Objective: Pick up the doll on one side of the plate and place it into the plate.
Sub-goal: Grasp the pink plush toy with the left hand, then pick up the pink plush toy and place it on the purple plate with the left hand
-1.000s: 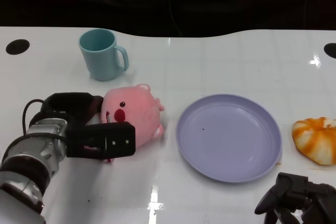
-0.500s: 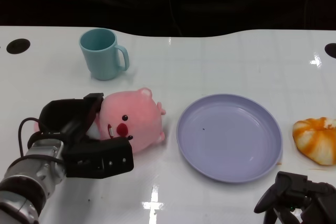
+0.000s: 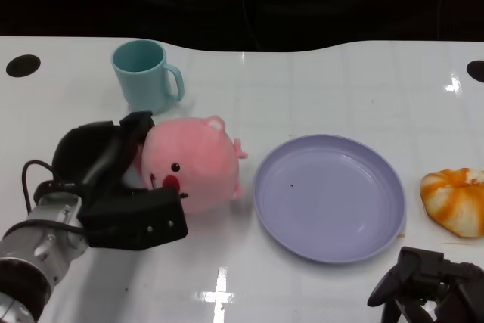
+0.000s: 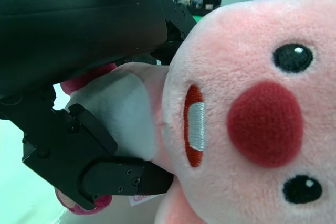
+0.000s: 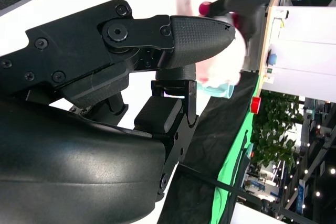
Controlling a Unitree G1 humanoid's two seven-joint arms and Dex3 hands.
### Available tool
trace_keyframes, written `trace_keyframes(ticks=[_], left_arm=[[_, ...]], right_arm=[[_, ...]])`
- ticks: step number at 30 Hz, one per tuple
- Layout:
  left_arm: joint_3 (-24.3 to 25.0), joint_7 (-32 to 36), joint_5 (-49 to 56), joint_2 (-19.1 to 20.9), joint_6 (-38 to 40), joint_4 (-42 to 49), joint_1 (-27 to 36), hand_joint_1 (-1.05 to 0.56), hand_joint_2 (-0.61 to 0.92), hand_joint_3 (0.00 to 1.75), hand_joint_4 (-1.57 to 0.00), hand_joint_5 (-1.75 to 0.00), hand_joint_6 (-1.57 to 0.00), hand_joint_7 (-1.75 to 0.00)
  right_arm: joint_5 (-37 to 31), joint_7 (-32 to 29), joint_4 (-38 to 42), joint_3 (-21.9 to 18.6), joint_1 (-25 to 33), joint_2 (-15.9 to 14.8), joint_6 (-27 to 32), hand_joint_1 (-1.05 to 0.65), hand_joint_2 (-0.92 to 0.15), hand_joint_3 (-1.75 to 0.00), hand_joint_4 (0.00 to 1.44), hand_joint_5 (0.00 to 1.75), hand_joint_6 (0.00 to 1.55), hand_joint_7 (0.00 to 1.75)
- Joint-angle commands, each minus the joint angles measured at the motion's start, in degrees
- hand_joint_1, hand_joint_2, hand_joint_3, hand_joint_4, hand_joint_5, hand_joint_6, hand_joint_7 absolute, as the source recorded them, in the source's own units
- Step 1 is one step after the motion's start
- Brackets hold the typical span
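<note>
Head view: left hand [image 3: 121,187] is wrapped round the pink doll [image 3: 193,163], fingers behind and under it, gripping from the doll's far-from-plate side. Doll is held just above the white table [image 3: 318,88] just left of the purple plate [image 3: 330,198], near its rim, apparently not touching it, and not in it yet. Left wrist view confirms the hold: black fingers [image 4: 100,166] pressed into the plush under the face (soft body, squashes under the pads). Right hand [image 3: 431,285] idles low at the near edge, fingers curled in on nothing. Teal mug [image 3: 145,76] stands behind the doll, orange plush thing [image 3: 455,200] beyond the plate's other side. My read for the step: lift enough to clear the rim before moving sideways, carry to the plate's middle, lower, then let go. Plush may sag or roll in the grip, so keep the squeeze firm and don't swing toward the mug.
</note>
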Motion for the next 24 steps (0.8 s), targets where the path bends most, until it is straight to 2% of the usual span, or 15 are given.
trace_keyframes(ticks=[1,6,10,16,24], left_arm=[[2.3,-2.6,-1.2,2.8,1.0,-6.0,2.0,-0.16,0.49,1.09,-0.91,-1.75,-0.67,-1.75],[4.6,-6.1,-1.5,4.4,2.9,-14.5,4.3,-0.14,0.48,1.15,-0.9,-1.75,-0.71,-1.75],[5.8,-11.4,-2.1,3.4,7.3,-22.7,5.2,-0.16,0.48,1.18,-0.91,-1.75,-0.72,-1.75],[4.2,-16.8,0.4,0.0,15.3,-32.1,4.8,-0.17,0.48,1.15,-0.93,-1.75,-0.71,-1.75],[2.0,-21.7,1.7,-6.4,21.2,-34.2,2.4,-0.22,0.51,1.14,-0.94,-1.75,-0.71,-1.75]], right_arm=[[0.4,-0.1,-0.1,-0.9,0.2,-0.9,-0.3,-0.93,-0.92,-0.45,0.89,1.47,0.87,1.14],[0.9,0.1,0.0,-1.0,0.2,-1.0,-0.3,-0.93,-0.92,-0.46,0.89,1.47,0.86,1.15],[0.9,0.4,0.2,-1.1,0.1,-1.2,-0.4,-0.93,-0.92,-0.46,0.89,1.48,0.86,1.15],[0.5,0.4,0.5,-1.0,-0.1,-1.0,-0.9,-0.92,-0.92,-0.47,0.88,1.47,0.86,1.15],[0.4,0.0,-0.9,-0.6,0.7,-0.7,0.0,-0.93,-0.92,-0.46,0.88,1.48,0.86,1.15]])
